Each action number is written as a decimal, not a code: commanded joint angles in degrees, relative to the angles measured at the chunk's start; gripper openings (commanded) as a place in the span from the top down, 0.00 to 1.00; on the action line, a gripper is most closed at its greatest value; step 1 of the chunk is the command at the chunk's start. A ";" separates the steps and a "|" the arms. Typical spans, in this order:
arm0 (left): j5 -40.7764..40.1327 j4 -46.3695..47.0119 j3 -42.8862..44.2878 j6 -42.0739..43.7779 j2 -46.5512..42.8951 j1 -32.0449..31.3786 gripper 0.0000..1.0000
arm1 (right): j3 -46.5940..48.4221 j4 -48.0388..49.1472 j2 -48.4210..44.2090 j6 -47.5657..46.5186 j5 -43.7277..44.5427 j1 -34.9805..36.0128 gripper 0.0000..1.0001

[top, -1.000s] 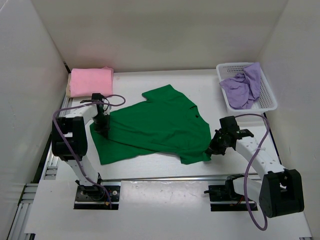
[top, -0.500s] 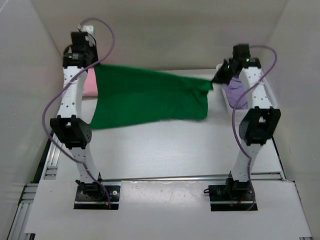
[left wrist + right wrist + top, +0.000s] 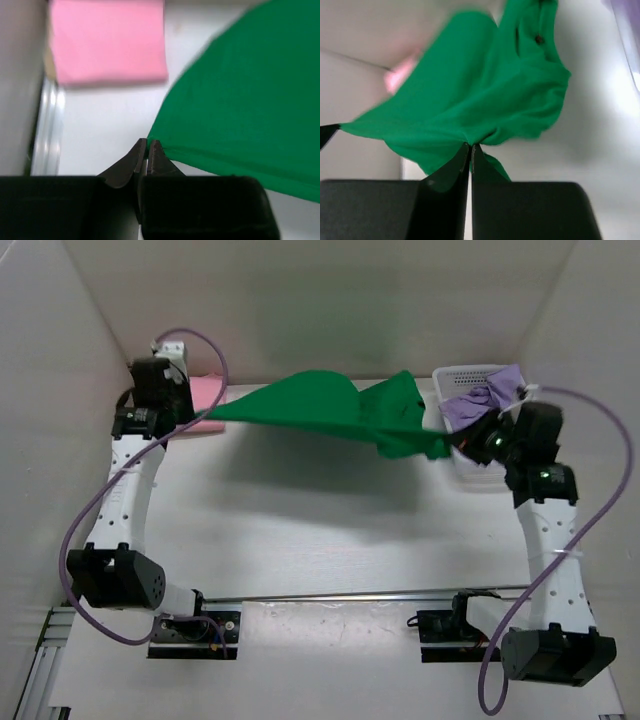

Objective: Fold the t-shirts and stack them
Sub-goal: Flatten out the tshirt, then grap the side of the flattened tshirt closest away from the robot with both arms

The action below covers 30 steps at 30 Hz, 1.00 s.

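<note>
The bright green short-sleeved cloth t-shirt (image 3: 320, 405) hangs stretched in the air above the far half of the white table (image 3: 300, 530), gripped at both ends. From overhead, the left gripper (image 3: 207, 418) holds its pointed left corner and the right gripper (image 3: 452, 443) holds its bunched right end, just in front of the white plastic mesh basket (image 3: 455, 373) holding the crumpled light purple t-shirt (image 3: 480, 400). The left wrist view adds what the overhead cannot. The left gripper's dark fingers (image 3: 136, 156) are pinched together on the very edge of the green cloth, and the folded pink t-shirt (image 3: 107, 40) lies flat below, with a sliver of tan cloth (image 3: 48, 62) along its left edge. The right wrist view shows that gripper's fingers (image 3: 454, 167) clamped on a gathered fold of the green t-shirt, with a small dark button (image 3: 538, 38) near its collar.
</note>
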 commanded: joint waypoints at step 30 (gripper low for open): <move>-1.51 -2.09 -42.57 0.43 -8.68 -1.60 0.89 | -37.06 3.04 2.01 -4.16 -1.79 2.25 1.00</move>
